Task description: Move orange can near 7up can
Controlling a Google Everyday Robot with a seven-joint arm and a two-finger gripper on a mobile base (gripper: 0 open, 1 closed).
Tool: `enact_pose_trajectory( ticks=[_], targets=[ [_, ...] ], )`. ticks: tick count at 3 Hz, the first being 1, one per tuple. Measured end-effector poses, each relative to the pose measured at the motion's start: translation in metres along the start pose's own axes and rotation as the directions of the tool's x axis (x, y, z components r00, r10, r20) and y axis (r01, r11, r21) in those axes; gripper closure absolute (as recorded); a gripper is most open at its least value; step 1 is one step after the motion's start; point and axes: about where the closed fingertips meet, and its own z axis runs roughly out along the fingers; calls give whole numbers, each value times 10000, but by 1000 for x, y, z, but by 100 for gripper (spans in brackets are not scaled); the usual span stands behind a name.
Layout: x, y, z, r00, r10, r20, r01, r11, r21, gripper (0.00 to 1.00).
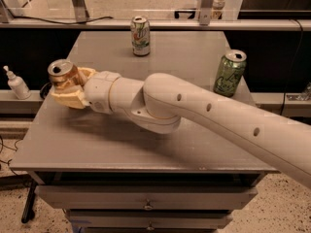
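The orange can is at the left edge of the grey table, tilted slightly and held off the surface. My gripper is shut on the orange can, its pale fingers wrapped around the can's lower body. The white arm reaches in from the lower right across the table. The 7up can, white-silver with green lettering, stands upright at the far middle of the table, well apart from the orange can.
An all-green can stands upright at the right side of the table. A small white pump bottle sits on a ledge left of the table. A rail with metal posts runs behind the table.
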Motion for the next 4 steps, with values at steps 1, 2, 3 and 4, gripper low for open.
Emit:
enact_pose_trajectory(
  ticks=[1, 2, 3, 4],
  targets=[
    [-26, -39, -32, 9986, -420, -330, 443, 9965, 705, 100],
    [-23, -53, -45, 9972, -496, -563, 551, 9934, 1005, 100],
    [-25, -51, -43, 9973, -502, -533, 552, 9938, 960, 100],
    [-20, -67, -47, 9985, -462, -297, 502, 9874, 1500, 100]
  ],
)
